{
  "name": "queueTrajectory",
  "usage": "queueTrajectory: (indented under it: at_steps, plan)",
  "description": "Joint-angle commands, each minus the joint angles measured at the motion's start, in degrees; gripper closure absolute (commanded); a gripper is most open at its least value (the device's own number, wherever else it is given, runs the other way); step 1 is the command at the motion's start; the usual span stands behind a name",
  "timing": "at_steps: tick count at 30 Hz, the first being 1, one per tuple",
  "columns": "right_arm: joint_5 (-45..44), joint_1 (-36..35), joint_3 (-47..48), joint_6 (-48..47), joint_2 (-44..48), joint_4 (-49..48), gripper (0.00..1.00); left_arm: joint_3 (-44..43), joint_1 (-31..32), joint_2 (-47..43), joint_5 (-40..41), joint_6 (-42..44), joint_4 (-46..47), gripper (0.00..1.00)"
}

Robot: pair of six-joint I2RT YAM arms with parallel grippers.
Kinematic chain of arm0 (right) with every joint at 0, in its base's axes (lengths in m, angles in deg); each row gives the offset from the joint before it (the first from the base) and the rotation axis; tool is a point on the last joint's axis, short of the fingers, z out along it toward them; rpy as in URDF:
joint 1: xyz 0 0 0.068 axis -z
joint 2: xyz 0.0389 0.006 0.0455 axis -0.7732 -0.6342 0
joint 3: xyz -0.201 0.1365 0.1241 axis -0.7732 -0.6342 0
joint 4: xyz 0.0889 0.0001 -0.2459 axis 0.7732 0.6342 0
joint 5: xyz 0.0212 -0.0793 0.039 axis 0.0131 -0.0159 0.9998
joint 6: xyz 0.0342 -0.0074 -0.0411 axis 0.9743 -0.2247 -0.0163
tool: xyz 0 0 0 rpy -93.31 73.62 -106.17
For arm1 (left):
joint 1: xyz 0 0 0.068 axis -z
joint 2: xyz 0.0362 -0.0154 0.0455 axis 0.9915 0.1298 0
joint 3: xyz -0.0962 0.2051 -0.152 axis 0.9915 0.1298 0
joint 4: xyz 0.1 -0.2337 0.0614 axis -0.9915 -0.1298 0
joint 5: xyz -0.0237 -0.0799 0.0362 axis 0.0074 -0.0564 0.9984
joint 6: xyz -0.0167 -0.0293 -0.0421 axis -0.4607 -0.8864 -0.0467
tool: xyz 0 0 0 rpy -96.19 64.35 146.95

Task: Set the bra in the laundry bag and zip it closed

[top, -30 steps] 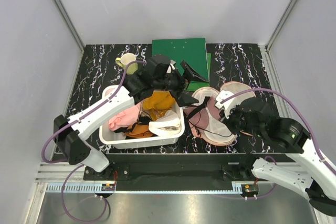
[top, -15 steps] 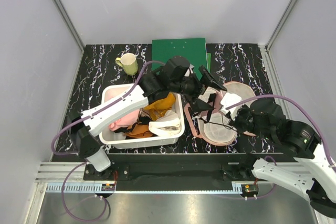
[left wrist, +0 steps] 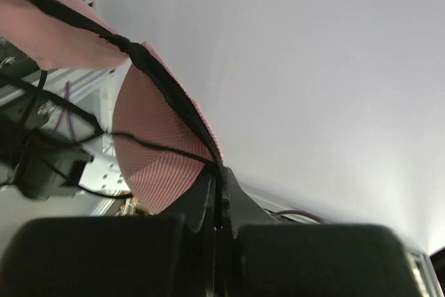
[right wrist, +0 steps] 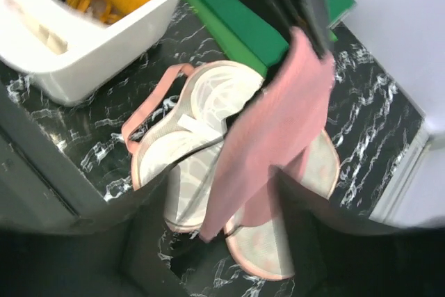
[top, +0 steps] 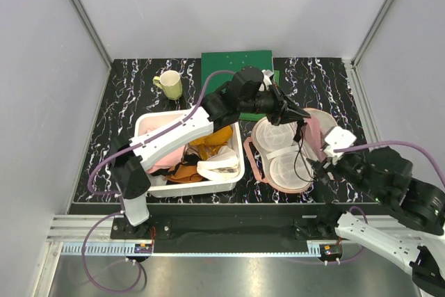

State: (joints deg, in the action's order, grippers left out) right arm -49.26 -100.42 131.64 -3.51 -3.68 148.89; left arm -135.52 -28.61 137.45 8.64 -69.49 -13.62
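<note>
Bra (right wrist: pixel 271 123): clamped at its top edge in L gripper (left wrist: pixel 221 179), jaws fully closed on the black trim at the outer end of one cup. The garment hangs straight down from the jaws, long axis approx. vertical, cups below and to one side of the fingertips, black strap loose beneath. No part seen resting in the bag yet.

Laundry bag (right wrist: pixel 174 151): directly below the L jaws, lying flat on the table w/ both halves folded open and whitish lining up. The bra's lower end sits over the bag, approx. at the join between halves, on the side away from the white bin (right wrist: pixel 83 39).

R gripper (right wrist: pixel 212 241): jaws apart, the bra still between them but not gripped. Bag lies ahead of and below these jaws, near but not touching.

Key relation: bag is in line beneath the load, so the L arm is the nearer one. Judgement: next move needs a vertical descent only, then release. Risk: strap may fall outside the zipper edge
</note>
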Motion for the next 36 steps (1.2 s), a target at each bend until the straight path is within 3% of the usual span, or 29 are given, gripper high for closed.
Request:
queueTrajectory:
  at_steps: [1, 3, 7, 11, 14, 19, 23, 24, 27, 32, 36]
  plan:
    - [-12.1, -0.2, 0.6, 8.3, 3.7, -5.1, 0.09, -3.2, -1.5, 4.1, 0.0, 3.3, 10.9, 1.0]
    - [-21.2, -0.2, 2.9, 15.9, 4.0, -4.8, 0.02, -5.6, -1.8, 6.8, 2.1, 4.3, 10.9, 1.0]
    - [-34.8, -0.2, 7.0, 32.7, 4.5, -0.9, 0.0, -14.1, -1.9, 13.6, 7.2, 6.8, 9.9, 1.0]
    - [-36.5, -0.2, 9.1, 45.2, 4.8, 2.2, 0.0, -25.0, -1.8, 22.6, 12.0, 9.3, 9.8, 1.0]
    - [-34.2, -0.2, 10.4, 49.9, 2.8, 5.5, 0.0, -27.1, -1.6, 25.5, 14.4, 10.0, 11.4, 1.0]
    - [-32.2, -0.2, 11.2, 57.8, -0.8, 10.8, 0.0, -16.6, 0.5, 22.3, 17.2, 12.4, 14.8, 1.0]
    - [-29.4, -0.3, 9.7, 63.0, -1.5, 11.1, 0.01, 7.7, 3.9, 13.6, 26.0, 11.1, 23.2, 1.0]
    - [-28.0, -0.2, 9.1, 63.2, -2.0, 11.0, 0.0, 10.4, 4.2, 13.4, 27.6, 10.4, 24.5, 1.0]
    - [-23.6, -0.2, 7.0, 67.0, -4.9, 12.4, 0.0, 16.7, 5.0, 14.2, 26.8, 8.3, 25.8, 1.0]
    - [-22.4, -0.2, -0.4, 81.3, -6.0, 14.9, 0.0, 23.1, 6.1, 12.1, 27.1, 9.9, 26.4, 1.0]
    - [-24.3, -0.1, -6.0, 86.2, -4.9, 14.7, 0.0, 27.5, 6.1, 9.1, 27.9, 13.0, 26.0, 0.97]
